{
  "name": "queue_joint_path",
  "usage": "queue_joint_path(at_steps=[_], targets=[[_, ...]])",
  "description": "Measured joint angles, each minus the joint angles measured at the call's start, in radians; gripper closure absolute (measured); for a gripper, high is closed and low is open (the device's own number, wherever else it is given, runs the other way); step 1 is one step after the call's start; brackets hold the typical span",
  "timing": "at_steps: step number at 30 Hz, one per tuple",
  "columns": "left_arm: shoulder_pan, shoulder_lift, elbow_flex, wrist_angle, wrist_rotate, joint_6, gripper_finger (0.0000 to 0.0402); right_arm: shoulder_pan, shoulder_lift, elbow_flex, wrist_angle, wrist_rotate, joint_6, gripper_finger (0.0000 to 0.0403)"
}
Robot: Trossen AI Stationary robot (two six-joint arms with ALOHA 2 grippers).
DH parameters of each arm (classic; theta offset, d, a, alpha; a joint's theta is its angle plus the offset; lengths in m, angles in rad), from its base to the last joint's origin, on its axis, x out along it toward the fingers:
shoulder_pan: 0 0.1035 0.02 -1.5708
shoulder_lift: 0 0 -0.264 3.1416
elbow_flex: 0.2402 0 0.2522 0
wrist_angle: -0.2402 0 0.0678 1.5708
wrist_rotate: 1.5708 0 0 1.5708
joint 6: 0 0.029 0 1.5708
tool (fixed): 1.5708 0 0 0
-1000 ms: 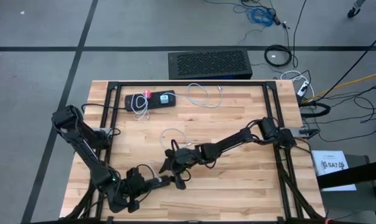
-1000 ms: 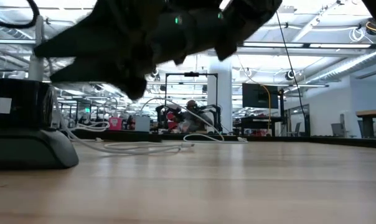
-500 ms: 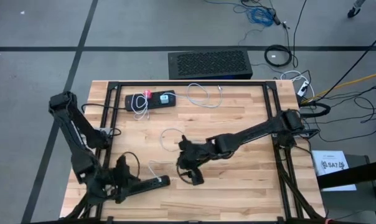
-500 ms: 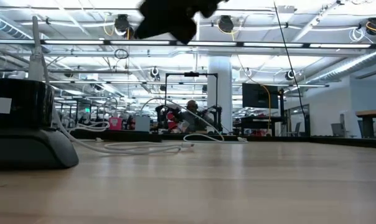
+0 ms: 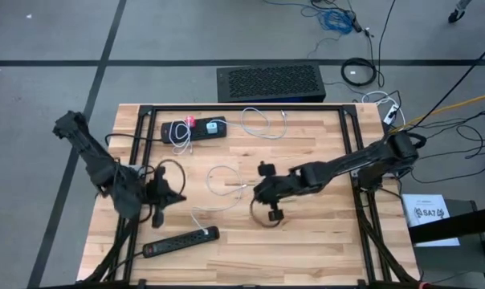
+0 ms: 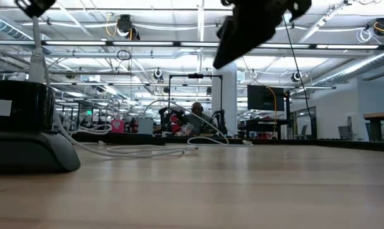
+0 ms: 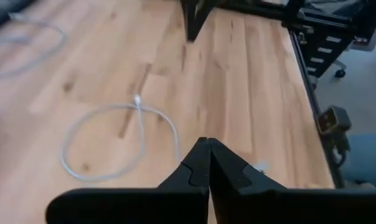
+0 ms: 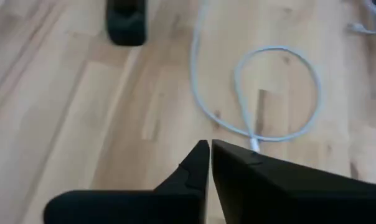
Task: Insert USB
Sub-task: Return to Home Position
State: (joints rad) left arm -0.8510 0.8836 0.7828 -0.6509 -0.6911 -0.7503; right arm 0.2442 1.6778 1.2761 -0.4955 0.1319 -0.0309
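Charger adapter — cut off at low view's left edge.

The table is light yellow-brown wood with long pale and darker stripes, and the frame round it is black. On it are a long black power strip, a thin white cable, and another black power strip with a pink bit and a white bit on top; the left gripper and right gripper are black too. The floor is grey with dark lines, the box is black with tiny dots, and there are a blue wire bundle, a yellow wire and a white paper.
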Motion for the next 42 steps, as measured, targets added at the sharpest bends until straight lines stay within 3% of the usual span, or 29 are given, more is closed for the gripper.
queue_joint_path(at_steps=[5, 10, 13, 16, 24, 30, 33, 42], targets=[[0.169, -0.087, -0.004, 0.074, 0.090, 0.252, 0.0399, -0.035, -0.157, -0.269, 0.267, -0.002, -0.005, 0.0401], [0.422, -0.082, -0.004, 0.221, 0.297, 0.542, 0.0399, -0.095, -0.335, -0.487, 0.506, -0.030, -0.002, 0.0402], [0.571, -0.058, -0.004, 0.259, 0.411, 0.641, 0.0399, -0.128, -0.440, -0.582, 0.593, -0.026, -0.002, 0.0402], [0.664, -0.054, -0.004, 0.268, 0.455, 0.691, 0.0399, -0.145, -0.565, -0.661, 0.634, -0.032, -0.009, 0.0403], [0.764, -0.089, -0.020, 0.417, 0.461, 0.841, 0.0399, -0.200, -0.853, -0.824, 0.651, -0.024, 0.018, 0.0403], [0.884, -0.103, -0.211, 0.620, 0.581, 0.840, 0.0399, -0.232, -0.996, -0.906, 0.647, -0.024, 0.028, 0.0403], [0.904, -0.174, -0.300, 0.730, 0.607, 0.820, 0.0399, -0.232, -1.078, -0.956, 0.649, -0.018, 0.054, 0.0403], [0.901, -0.533, -0.537, 0.708, 0.608, 0.712, 0.0399, -0.230, -1.206, -1.093, 0.646, 0.004, 0.173, 0.0403]])
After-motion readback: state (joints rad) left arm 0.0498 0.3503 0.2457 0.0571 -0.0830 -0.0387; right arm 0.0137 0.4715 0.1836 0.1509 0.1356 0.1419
